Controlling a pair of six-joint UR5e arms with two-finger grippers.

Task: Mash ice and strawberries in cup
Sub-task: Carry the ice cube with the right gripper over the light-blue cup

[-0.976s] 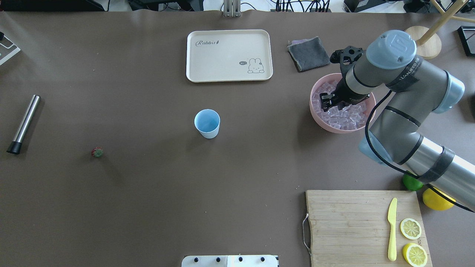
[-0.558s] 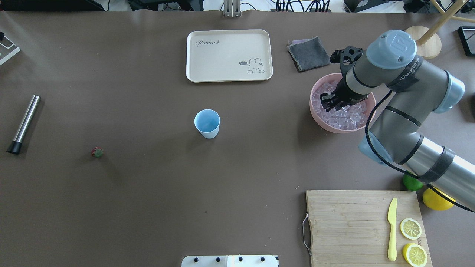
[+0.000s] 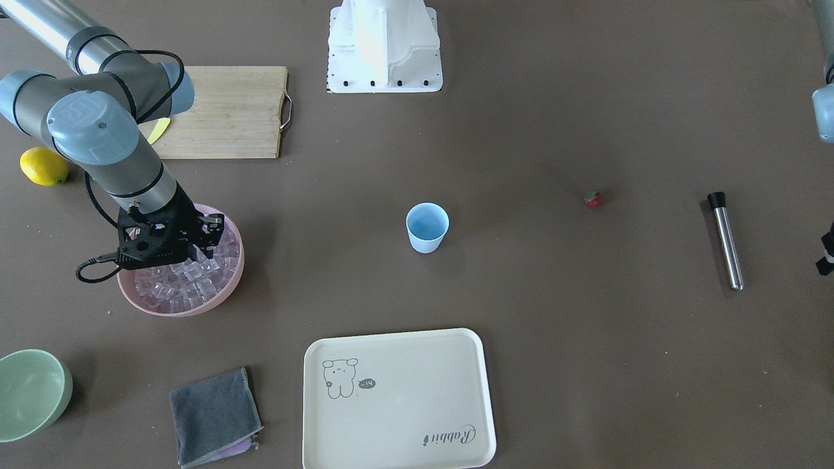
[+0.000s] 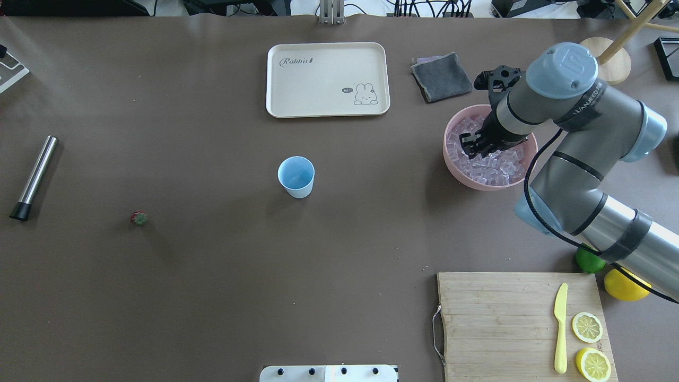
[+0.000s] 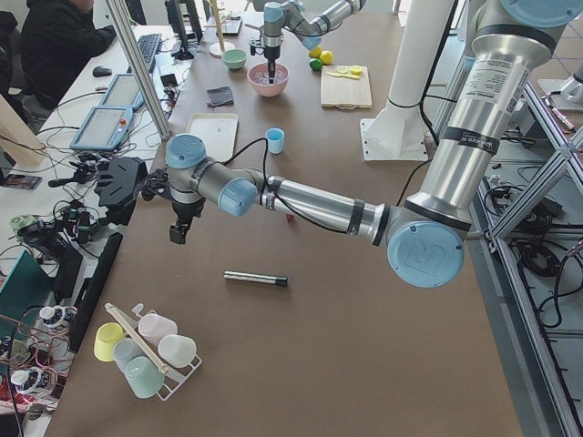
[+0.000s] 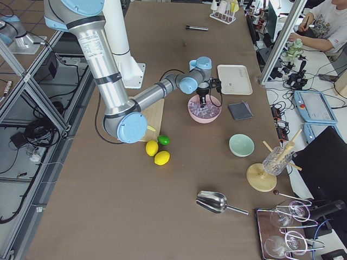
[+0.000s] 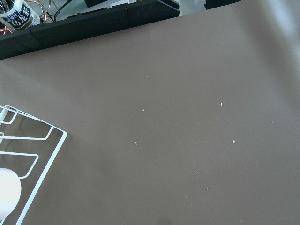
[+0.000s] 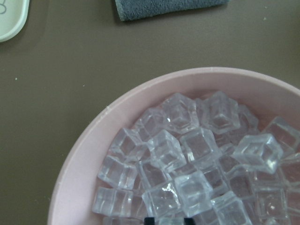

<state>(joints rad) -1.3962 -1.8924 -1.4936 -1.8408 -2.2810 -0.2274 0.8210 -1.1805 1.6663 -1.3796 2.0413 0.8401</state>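
The light blue cup [image 4: 296,176] stands upright mid-table and looks empty; it also shows in the front view [image 3: 427,227]. The tiny red strawberry [image 4: 139,217] lies on the table far to its left. The ice [image 4: 493,167] fills a pink bowl [image 4: 446,151]. My right gripper [image 4: 472,147] points down into that bowl. In the right wrist view its fingertips [image 8: 149,219] stand apart at the frame's bottom edge among the cubes [image 8: 187,150]. My left gripper [image 5: 178,233] hangs over the table's left end, near nothing; it is open.
A steel muddler [image 4: 34,178] lies at the far left. A cream tray [image 4: 328,79] and a grey cloth [image 4: 441,77] sit at the back. A cutting board [image 4: 520,323] with knife and lemon slices, a lime [image 4: 588,261] and a lemon [image 4: 620,286] are at the front right.
My right gripper has stayed in place over the pink bowl, down among the cubes. Cup, strawberry and muddler have not moved.
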